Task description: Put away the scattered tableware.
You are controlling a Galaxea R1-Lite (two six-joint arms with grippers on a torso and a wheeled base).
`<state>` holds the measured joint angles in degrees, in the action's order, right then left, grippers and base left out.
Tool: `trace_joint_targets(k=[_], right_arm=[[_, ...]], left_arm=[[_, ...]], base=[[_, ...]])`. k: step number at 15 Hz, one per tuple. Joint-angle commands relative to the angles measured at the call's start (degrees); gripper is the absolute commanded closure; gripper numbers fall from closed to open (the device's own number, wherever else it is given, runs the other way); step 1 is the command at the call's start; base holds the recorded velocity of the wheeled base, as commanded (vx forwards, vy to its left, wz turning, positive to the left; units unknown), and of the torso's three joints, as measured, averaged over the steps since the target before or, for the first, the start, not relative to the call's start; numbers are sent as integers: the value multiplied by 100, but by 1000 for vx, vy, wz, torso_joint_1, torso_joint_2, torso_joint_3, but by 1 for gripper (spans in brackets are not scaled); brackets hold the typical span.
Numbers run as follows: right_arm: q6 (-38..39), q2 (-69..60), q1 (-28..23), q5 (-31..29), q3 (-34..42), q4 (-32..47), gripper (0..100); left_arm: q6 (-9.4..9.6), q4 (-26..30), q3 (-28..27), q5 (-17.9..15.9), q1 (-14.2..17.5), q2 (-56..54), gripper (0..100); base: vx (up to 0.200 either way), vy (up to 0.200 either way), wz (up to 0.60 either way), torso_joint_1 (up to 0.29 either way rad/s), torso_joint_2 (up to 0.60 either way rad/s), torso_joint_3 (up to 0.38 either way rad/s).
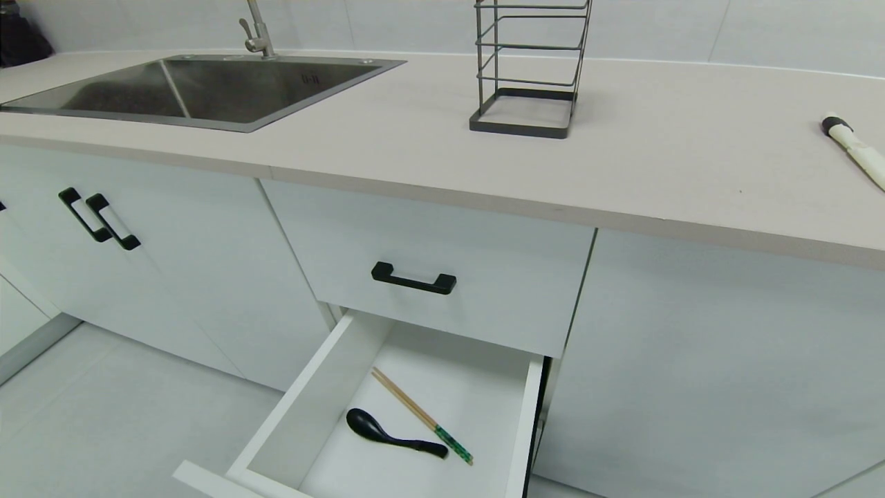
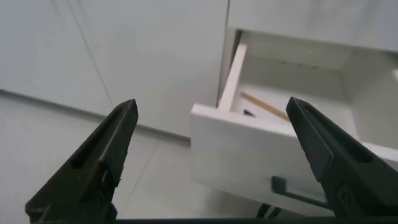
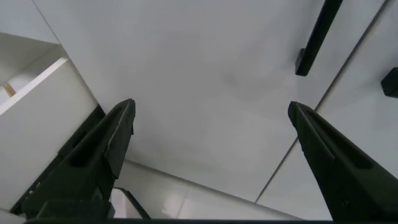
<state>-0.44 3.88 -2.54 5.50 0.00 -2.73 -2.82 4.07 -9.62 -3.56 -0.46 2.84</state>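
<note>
I have both arms low in front of the cabinets. The left gripper (image 2: 211,106) has its fingers (image 2: 115,143) spread wide with nothing between them. It faces the front panel of the pulled-out white lower drawer (image 2: 249,149), just above that drawer's black bar handle (image 2: 298,190). The right gripper (image 3: 210,104) is spread just as wide and empty, and it faces the plain white cabinet door (image 3: 205,74) beside the drawer.

From the head camera I see two pieces already lying in the white lower drawer (image 1: 532,401). A black plastic spoon (image 1: 394,432) has its bowl toward the robot's left. A pair of wooden chopsticks with green tips (image 1: 422,415) lies just behind it, slanting from the drawer's back toward its front right.

What looks left to put away is a cream-coloured utensil with a black band (image 1: 857,149). I cannot tell what kind it is. It lies on the pale stone desk (image 1: 691,159) at the far right, well apart from the dark wire rack (image 1: 529,69) and the steel sink (image 1: 207,90). It is up and to the right of both grippers, above desk level, while they sit at drawer level. Its long axis runs from the back left toward the front right and off the picture's edge, with the black-banded end farthest from me.

I judge the right arm the nearer one. It would have to rise above the desk edge and close its fingers across that slanted axis.
</note>
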Motion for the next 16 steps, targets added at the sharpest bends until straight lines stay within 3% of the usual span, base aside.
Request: trace_joint_targets(k=[1, 3, 5, 6, 11, 16], right_arm=[[-106, -388, 280, 127, 0, 9, 0], [-70, -388, 271, 619, 0, -8, 0], [-114, -388, 271, 373, 0, -17, 0], [-88, -388, 262, 329, 0, -17, 0], [44, -388, 262, 320, 0, -26, 0], [176, -388, 262, 320, 0, -26, 0]], left_arm=[[-123, 674, -981, -505, -217, 1166, 0], [-96, 779, -849, -954, -419, 1975, 0], [238, 779, -567, -989, -446, 2449, 0], [317, 779, -392, -1024, -463, 2757, 0], [334, 797, -277, -1147, -1202, 3917, 0], [343, 674, -409, -1182, -1580, 5622, 0]], base=[[0, 0, 0, 0, 0, 0], [0, 0, 0, 0, 0, 0], [0, 0, 0, 0, 0, 0], [0, 0, 0, 0, 0, 0], [0, 0, 0, 0, 0, 0], [0, 0, 0, 0, 0, 0]])
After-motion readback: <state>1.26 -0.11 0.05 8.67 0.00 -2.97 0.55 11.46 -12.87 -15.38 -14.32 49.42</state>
